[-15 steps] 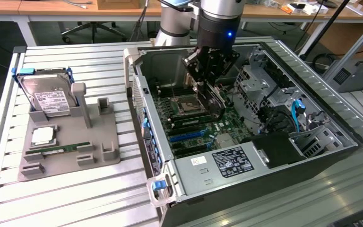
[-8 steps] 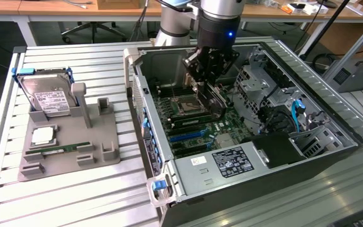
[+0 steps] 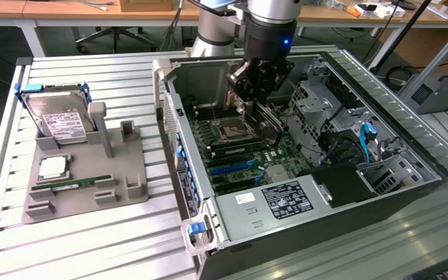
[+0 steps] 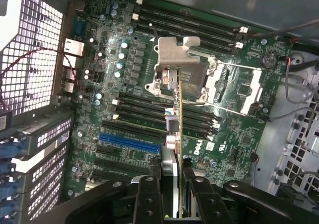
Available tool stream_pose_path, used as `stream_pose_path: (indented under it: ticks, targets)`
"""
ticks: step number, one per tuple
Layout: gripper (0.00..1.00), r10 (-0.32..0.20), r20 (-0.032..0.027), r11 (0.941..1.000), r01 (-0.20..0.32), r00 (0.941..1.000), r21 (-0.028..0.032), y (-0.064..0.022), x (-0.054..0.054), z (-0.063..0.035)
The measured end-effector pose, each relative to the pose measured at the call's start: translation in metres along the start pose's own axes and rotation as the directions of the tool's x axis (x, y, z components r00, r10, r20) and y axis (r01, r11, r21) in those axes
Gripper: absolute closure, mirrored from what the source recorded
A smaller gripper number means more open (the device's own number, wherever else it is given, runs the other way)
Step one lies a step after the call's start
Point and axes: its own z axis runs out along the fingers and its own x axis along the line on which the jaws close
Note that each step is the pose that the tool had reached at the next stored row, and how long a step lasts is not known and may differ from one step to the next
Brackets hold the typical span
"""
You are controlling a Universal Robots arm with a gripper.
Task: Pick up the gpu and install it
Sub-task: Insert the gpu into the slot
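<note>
Gripper (image 3: 256, 104) clamps gpu (image 4: 179, 115) over motherboard (image 4: 124, 79), memory slots (image 4: 137, 109) beneath, drive cage (image 3: 325, 100) beside.

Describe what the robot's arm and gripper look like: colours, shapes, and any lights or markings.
The arm is a silver-grey metal cylinder that ends in a black wrist section carrying a small blue light. The gripper is black, built from jointed link fingers with round pivot pins along them. No lettering is legible on either.

Robotics lab: slatted alu bench (image 3: 91, 245), open PC case (image 3: 240, 230), desks (image 3: 53, 11), office chair (image 3: 116, 36) behind.
</note>
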Motion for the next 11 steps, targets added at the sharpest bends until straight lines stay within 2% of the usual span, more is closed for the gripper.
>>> stream_pose_path:
  ticks: [5,11]
  targets:
    - [0.73,-0.061,0.007,0.9982,0.061,0.9981,-0.0019,-0.0001,-0.0005,0.0001]
    - [0.73,-0.12,0.0137,0.9928,0.12,0.9927,-0.0034,-0.0002,-0.0008,0.0001]
